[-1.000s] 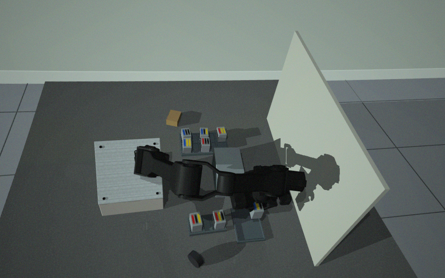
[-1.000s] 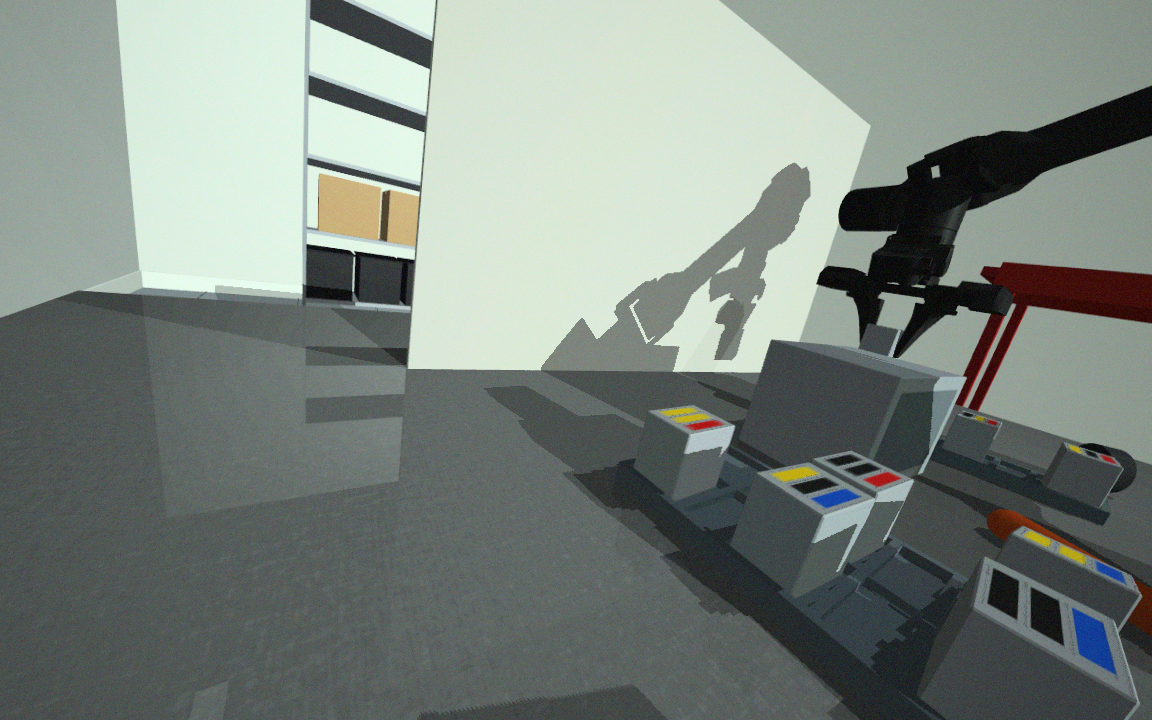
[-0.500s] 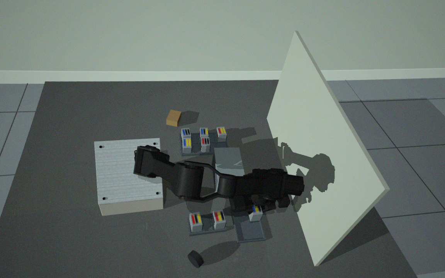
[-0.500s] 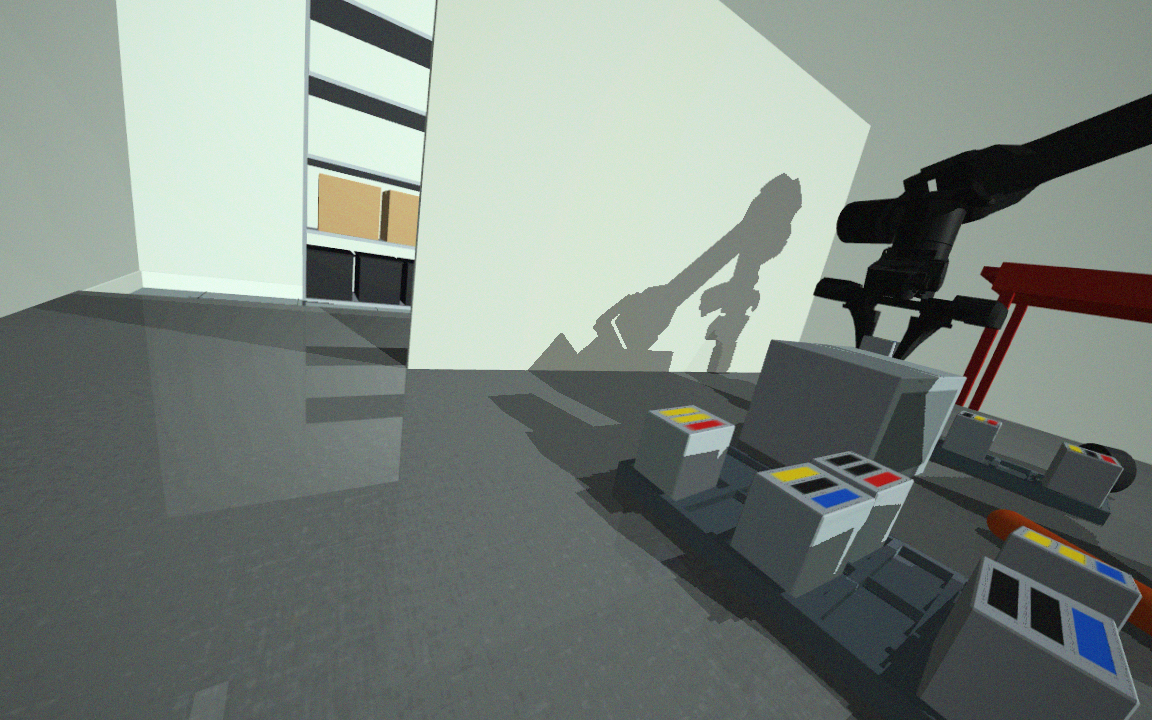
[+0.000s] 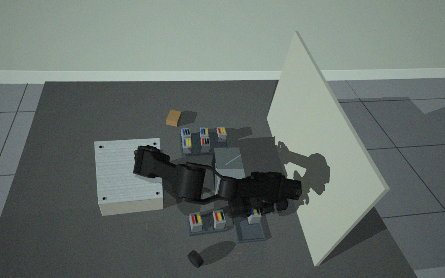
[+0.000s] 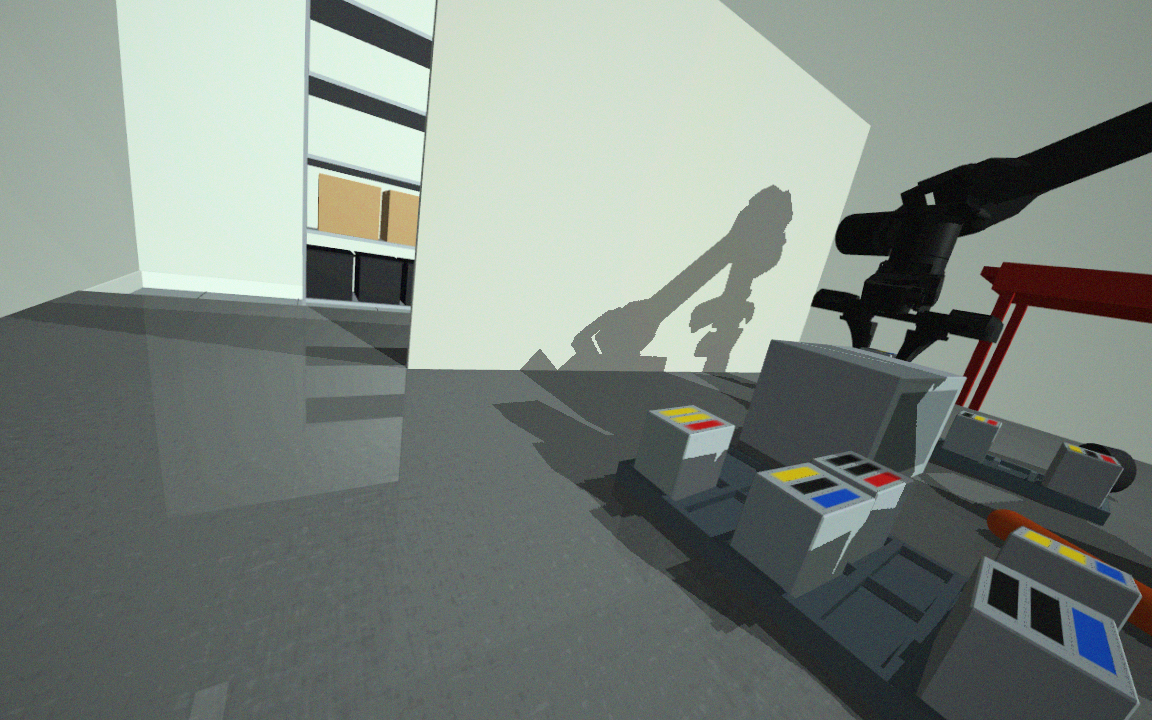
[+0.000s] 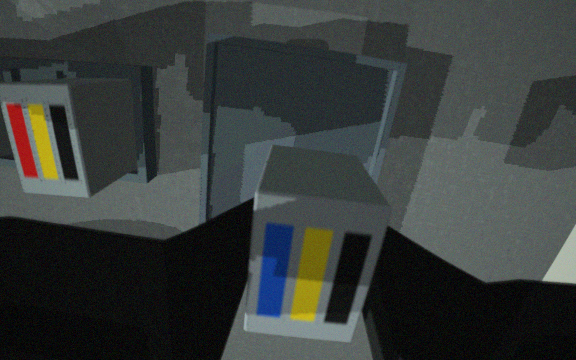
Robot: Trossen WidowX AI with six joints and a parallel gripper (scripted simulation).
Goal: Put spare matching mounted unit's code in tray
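My gripper [image 6: 884,351] [image 7: 306,215] is shut on a grey spare [image 5: 254,216] [image 7: 313,275] with blue, yellow and black bars on top. In the top view the spare overlaps the back right of the shallow tray [image 5: 250,232] [image 7: 293,85]. Its height above the tray is hard to judge, as the large grey box [image 5: 228,158] [image 6: 822,402], which looks like the mounted unit, hides most of it in the exterior view. No code shows on that box. A red-yellow-black spare [image 5: 219,219] [image 7: 43,140] and a red-black-yellow spare [image 5: 196,221] stand in the small rack [image 5: 207,233].
Several spares stand in the other rack [image 5: 196,153] [image 6: 705,568], behind the grey box. A big pale slanted panel [image 5: 324,148] [image 6: 616,179] rises right of the tray. A black cylinder [image 5: 195,258], an orange block [image 5: 173,118] and a ribbed white box [image 5: 116,172] also lie around.
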